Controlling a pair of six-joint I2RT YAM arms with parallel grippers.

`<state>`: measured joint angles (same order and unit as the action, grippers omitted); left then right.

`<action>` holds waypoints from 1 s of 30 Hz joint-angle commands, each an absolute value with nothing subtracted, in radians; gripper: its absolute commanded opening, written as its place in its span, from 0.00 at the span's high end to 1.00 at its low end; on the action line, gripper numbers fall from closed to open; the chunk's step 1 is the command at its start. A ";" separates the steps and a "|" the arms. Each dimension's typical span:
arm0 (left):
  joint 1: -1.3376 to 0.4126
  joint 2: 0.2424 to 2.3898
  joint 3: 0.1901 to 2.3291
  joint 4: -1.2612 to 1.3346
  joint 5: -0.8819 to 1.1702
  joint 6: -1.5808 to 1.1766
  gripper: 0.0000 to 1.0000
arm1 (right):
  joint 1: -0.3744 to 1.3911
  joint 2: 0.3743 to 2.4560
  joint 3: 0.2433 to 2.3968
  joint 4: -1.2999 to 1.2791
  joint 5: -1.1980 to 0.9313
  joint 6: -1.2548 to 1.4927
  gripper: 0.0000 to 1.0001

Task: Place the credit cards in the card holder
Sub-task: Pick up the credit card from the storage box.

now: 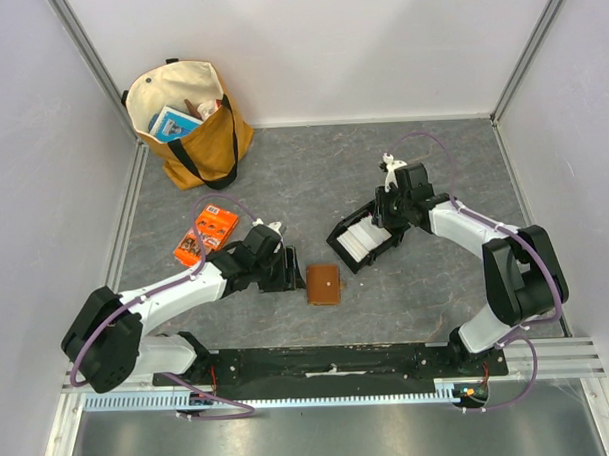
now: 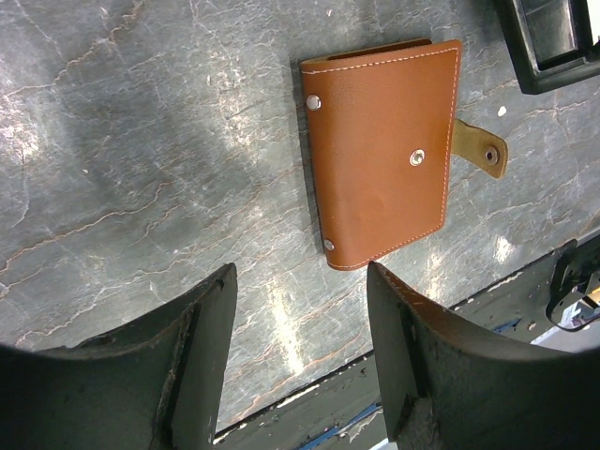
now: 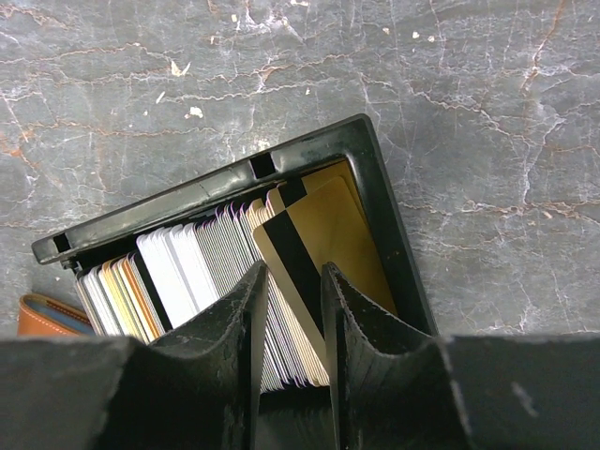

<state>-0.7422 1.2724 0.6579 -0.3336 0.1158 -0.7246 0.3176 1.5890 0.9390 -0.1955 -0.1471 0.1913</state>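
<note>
The card holder (image 1: 323,284) is a tan leather wallet, lying closed on the grey table; in the left wrist view the card holder (image 2: 384,155) shows its snap and loose strap. My left gripper (image 1: 289,270) is just left of it, open and empty (image 2: 302,281). A black tray (image 3: 216,187) holds a row of upright credit cards (image 3: 178,272), white, grey and cream. My right gripper (image 3: 294,277) is down in the tray (image 1: 337,235), open by a narrow gap. Several cards stand between its fingers, a gold card (image 3: 347,234) with a black stripe among them.
An orange printed packet (image 1: 205,234) lies behind my left arm. A tan tote bag (image 1: 186,122) with items inside stands at the back left corner. White walls close in the table on three sides. A black rail (image 1: 329,362) runs along the near edge.
</note>
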 commanded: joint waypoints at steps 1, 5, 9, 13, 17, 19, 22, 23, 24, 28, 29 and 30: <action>-0.744 1.278 0.673 -0.296 0.135 -0.695 0.36 | 0.304 1.554 0.934 -0.199 -0.221 0.207 0.66; -0.746 1.279 0.673 -0.296 0.138 -0.696 0.37 | 0.290 1.554 0.936 -0.201 -0.236 0.210 0.68; -0.745 1.281 0.673 -0.296 0.137 -0.696 0.36 | 0.279 1.555 0.939 -0.201 -0.247 0.215 0.71; -0.744 1.282 0.673 -0.293 0.141 -0.698 0.37 | 0.264 1.557 0.945 -0.202 -0.249 0.221 0.74; -0.745 1.285 0.673 -0.293 0.141 -0.693 0.37 | 0.249 1.557 0.956 -0.202 -0.304 0.224 0.74; -0.744 1.287 0.673 -0.291 0.143 -0.695 0.37 | 0.245 1.557 0.956 -0.204 -0.322 0.224 0.73; -0.745 1.285 0.673 -0.291 0.141 -0.695 0.37 | 0.241 1.568 0.954 -0.204 -0.357 0.218 0.70; -0.744 1.287 0.670 -0.290 0.144 -0.695 0.37 | 0.239 1.571 0.956 -0.207 -0.371 0.216 0.69; -0.744 1.290 0.670 -0.290 0.144 -0.695 0.37 | 0.238 1.580 0.957 -0.210 -0.379 0.216 0.69; -0.744 1.295 0.672 -0.290 0.149 -0.693 0.37 | 0.239 1.609 0.962 -0.218 -0.397 0.210 0.66; -0.745 1.295 0.673 -0.290 0.149 -0.692 0.37 | 0.239 1.614 0.962 -0.218 -0.396 0.212 0.66; -0.744 1.296 0.672 -0.290 0.149 -0.692 0.37 | 0.239 1.614 0.963 -0.219 -0.396 0.212 0.68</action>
<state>-0.7422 1.2839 0.6579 -0.3187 0.1341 -0.7246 0.2379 1.5913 0.9394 -0.1959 -0.3420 0.2092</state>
